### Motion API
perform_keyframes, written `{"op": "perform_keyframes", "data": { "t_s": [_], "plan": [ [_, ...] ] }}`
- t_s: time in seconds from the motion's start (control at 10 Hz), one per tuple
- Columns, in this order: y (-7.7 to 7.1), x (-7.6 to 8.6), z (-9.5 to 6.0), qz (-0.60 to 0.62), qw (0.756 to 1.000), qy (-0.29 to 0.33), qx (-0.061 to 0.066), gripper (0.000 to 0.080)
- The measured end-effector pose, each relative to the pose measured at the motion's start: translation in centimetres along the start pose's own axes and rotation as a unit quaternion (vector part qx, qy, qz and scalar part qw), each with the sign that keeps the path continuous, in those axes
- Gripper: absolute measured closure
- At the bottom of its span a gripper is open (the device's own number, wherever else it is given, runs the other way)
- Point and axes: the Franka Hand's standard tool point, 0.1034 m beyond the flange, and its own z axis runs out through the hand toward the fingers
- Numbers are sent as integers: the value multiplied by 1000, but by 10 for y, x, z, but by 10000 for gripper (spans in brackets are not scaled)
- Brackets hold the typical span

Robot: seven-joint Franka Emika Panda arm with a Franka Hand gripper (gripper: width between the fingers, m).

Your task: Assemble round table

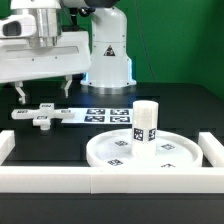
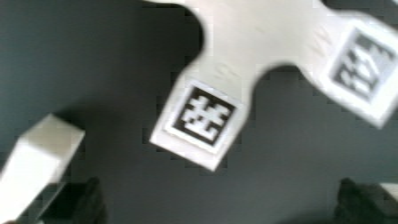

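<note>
On the black table (image 1: 185, 108) our gripper (image 1: 43, 92) hangs wide open over the white plastic cross-shaped piece (image 1: 40, 115); we judge it poised to grasp.

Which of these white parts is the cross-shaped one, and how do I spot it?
Find the large white disc at the front, then look past it toward the exterior view's left, beneath the open gripper. There the cross-shaped piece lies flat on the black table. Unlike the rectangular marker board beside it, it has rounded arms.
</note>
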Motion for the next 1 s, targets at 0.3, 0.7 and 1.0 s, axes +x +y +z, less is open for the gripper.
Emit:
{"op": "perform_keyframes", "data": {
  "t_s": [0.3,0.7,1.0],
  "plan": [
    [-8,-16,6,-78,997,-6,9,151],
    [-16,-30,20,-72,997,-15,16,151],
    [-22,-38,27,-69,997,-20,22,151]
  ]
}}
